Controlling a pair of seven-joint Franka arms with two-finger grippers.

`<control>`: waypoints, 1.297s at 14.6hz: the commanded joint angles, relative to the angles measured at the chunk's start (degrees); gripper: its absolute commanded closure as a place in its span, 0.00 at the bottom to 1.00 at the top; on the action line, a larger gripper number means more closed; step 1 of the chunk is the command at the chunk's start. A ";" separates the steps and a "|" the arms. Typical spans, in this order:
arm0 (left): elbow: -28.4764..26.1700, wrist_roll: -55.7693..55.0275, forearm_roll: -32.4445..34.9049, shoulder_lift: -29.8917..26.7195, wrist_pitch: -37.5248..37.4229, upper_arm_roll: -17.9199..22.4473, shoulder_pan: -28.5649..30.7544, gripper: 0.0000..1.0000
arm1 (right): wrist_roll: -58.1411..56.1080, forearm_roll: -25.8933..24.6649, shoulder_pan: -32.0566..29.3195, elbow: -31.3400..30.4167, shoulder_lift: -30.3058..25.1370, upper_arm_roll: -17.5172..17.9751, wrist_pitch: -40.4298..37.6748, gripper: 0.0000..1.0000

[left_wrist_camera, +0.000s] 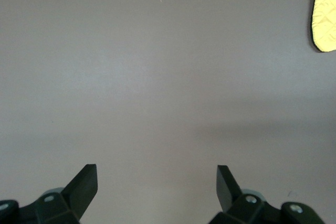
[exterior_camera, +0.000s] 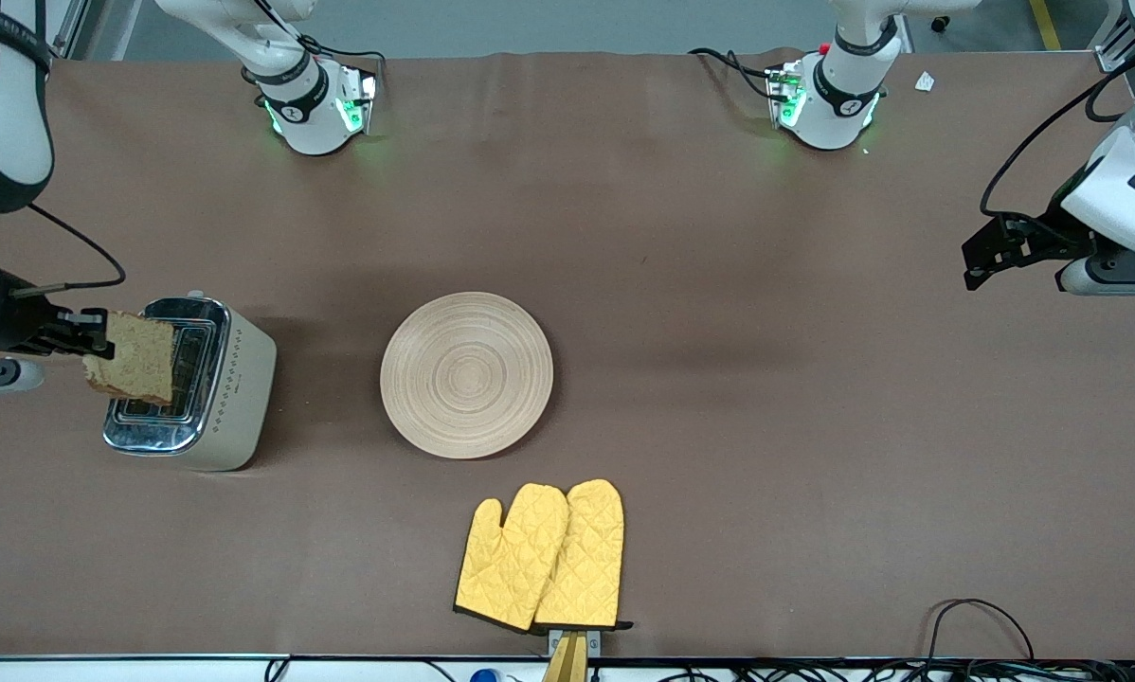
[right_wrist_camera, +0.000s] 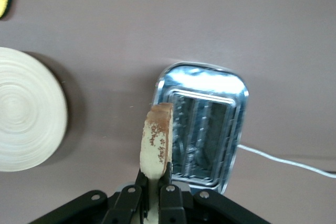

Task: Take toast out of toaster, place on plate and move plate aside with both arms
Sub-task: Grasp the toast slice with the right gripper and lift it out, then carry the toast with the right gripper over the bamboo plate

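Your right gripper (exterior_camera: 82,343) is clamped on the toast (exterior_camera: 135,358), its fingers (right_wrist_camera: 169,196) pinching the slice by one edge. You hold it upright over the toaster (exterior_camera: 191,382), clear of the slots, above the toaster's edge toward the plate. Taking the front view as a clock face, the toaster sits at about 9 o'clock. The plate (exterior_camera: 467,375) lies bare at the centre, well apart from the toaster, flat on the brown table (exterior_camera: 719,379). At about 6 o'clock, nearer to the front camera than the plate, two yellow oven mitts (exterior_camera: 544,557) lie side by side, overlapping. Your left gripper (exterior_camera: 982,263) waits at about 3 o'clock, over bare table at the left arm's end, its fingers (left_wrist_camera: 84,184) spread wide and holding nothing.
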 commanded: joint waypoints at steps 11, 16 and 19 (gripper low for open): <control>1.15 -0.92 0.98 0.49 -0.58 -0.41 -0.20 0.00 | 39.38 -2.78 30.55 -5.24 6.61 -0.18 4.90 1.00; 1.07 -0.83 0.98 0.49 -0.50 -1.21 0.07 0.00 | 49.19 -0.67 35.42 -5.41 10.49 -0.09 8.58 1.00; 1.07 -0.92 0.90 0.58 -0.49 -1.21 0.24 0.00 | 49.28 8.65 33.93 -5.50 11.19 -0.09 12.36 1.00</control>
